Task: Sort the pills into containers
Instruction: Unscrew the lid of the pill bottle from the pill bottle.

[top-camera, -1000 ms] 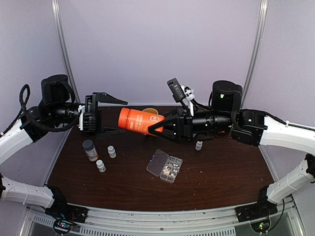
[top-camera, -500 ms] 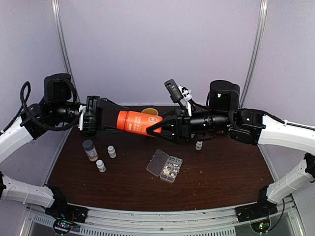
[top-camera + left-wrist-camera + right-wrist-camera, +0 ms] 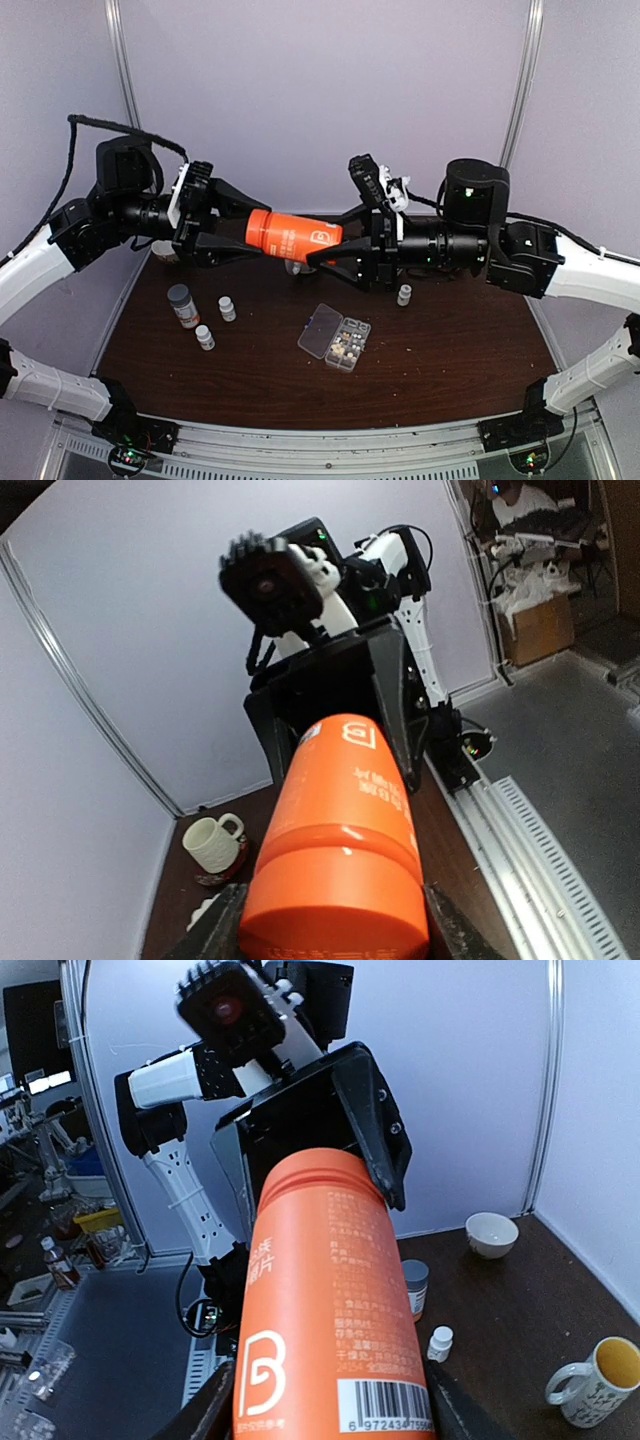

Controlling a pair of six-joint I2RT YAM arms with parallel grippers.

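An orange bottle (image 3: 293, 236) hangs level in the air above the table's back, held from both ends. My left gripper (image 3: 255, 232) is shut round its cap end, which fills the left wrist view (image 3: 335, 880). My right gripper (image 3: 325, 240) is shut on its base end, and the labelled body fills the right wrist view (image 3: 330, 1330). The clear organizer box (image 3: 322, 330) lies on the table below with its lid open. Tiny whitish and tan pills (image 3: 350, 347) lie in some of its compartments.
A grey-capped bottle (image 3: 182, 305) and two small white bottles (image 3: 227, 308) (image 3: 205, 337) stand at the left. Another white bottle (image 3: 404, 295) stands right of the middle. A mug (image 3: 212, 842) and a white bowl (image 3: 492, 1233) stand at the back.
My left gripper moved right and closed on the bottle's cap end. Both arms rose, and the bottle now sits higher and level.
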